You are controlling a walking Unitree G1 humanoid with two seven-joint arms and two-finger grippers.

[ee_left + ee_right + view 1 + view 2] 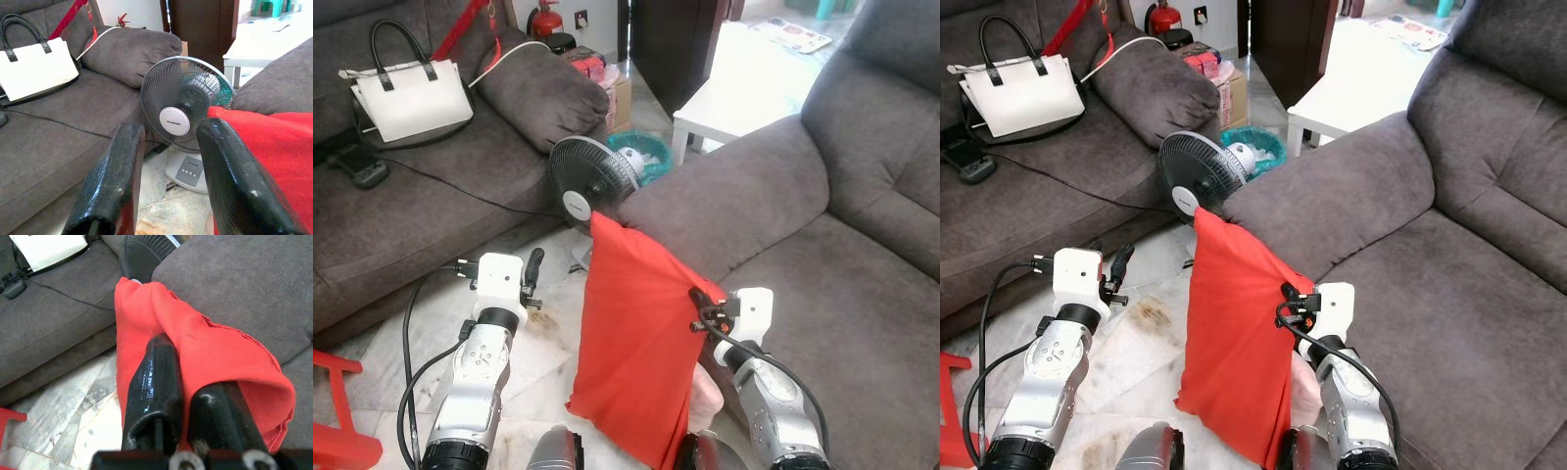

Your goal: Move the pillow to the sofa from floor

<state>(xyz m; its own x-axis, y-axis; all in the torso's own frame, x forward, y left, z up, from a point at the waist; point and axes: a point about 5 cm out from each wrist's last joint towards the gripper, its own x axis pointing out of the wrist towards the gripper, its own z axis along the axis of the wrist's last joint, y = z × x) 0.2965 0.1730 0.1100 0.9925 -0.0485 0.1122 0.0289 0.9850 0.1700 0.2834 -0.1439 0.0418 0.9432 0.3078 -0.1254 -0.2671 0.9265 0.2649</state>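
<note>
A: How is the pillow [636, 333] held?
B: It is clamped by the right gripper [183, 382] beside the sofa [842, 294]; the left gripper [171, 171] is spread, empty.
A: Risk?
B: The fan [590, 181] could be knocked.

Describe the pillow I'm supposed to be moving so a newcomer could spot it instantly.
Start at the grey sofa on the right; against its front edge hangs the pillow, pinched at its side by the right gripper. It is the limp, bright red one, unlike the plump grey cushion on the other sofa.
</note>
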